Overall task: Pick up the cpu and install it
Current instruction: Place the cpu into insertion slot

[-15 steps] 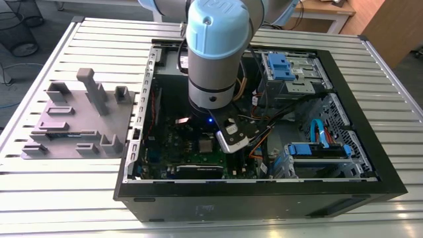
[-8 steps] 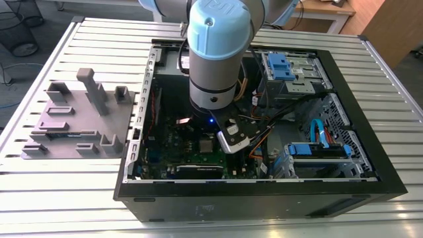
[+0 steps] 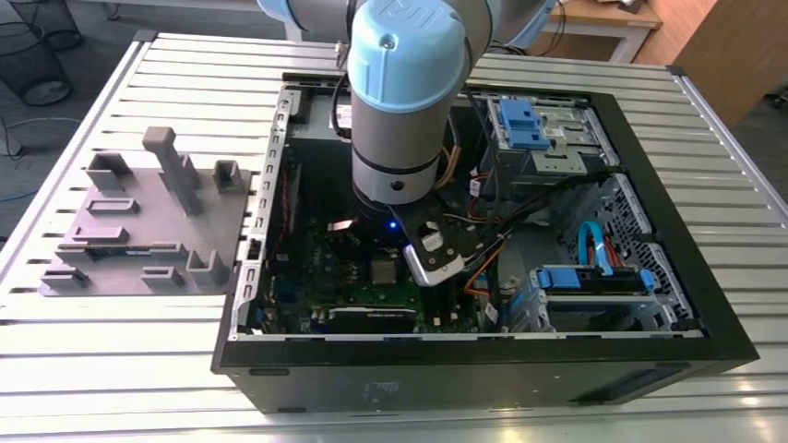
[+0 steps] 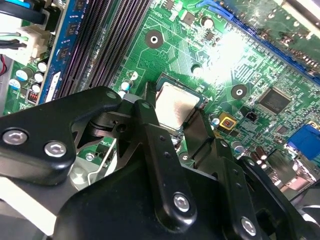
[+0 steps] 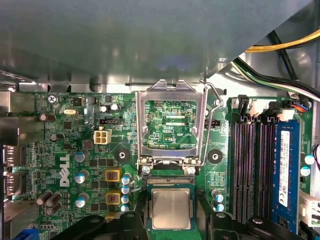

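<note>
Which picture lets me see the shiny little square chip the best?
The first wrist view: the cpu faces the camera flat-on, nearly its whole silver top showing. The second wrist view shows it slanted, with the end effector covering one edge. In the exterior view it is just a tiny grey square.

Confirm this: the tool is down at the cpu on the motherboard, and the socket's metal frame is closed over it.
Not closed: the first wrist view shows the metal frame swung open, clear of the cpu. The tool is at the cpu.
</note>
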Controlling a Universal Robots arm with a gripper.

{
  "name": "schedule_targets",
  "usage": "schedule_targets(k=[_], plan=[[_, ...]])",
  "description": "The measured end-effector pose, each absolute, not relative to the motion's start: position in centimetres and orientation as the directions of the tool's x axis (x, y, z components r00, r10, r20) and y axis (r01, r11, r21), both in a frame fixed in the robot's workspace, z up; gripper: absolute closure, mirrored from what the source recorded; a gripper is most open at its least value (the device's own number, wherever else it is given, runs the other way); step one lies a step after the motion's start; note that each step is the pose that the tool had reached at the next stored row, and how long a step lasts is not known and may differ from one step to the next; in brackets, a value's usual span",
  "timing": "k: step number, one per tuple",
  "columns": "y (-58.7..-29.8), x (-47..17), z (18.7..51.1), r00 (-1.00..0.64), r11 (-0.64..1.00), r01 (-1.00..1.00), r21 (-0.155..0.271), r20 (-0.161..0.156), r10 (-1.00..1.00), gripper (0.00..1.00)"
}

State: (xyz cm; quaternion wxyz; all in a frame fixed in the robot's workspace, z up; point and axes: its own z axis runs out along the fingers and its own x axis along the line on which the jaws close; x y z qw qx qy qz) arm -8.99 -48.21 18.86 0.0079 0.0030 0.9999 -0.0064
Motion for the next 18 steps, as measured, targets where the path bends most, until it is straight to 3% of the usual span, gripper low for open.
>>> schedule_targets(k=[8,9,18], plan=[[-48.21,-8.98,18.8,-1.0,1.0,0.006,-0.012,-0.016,0.006,0.5],[-48.21,-8.99,18.8,-1.0,1.0,0.006,-0.012,-0.016,0.006,0.45],[-48.2,-8.99,19.17,-1.0,1.0,0.006,-0.012,-0.016,0.006,0.45]])
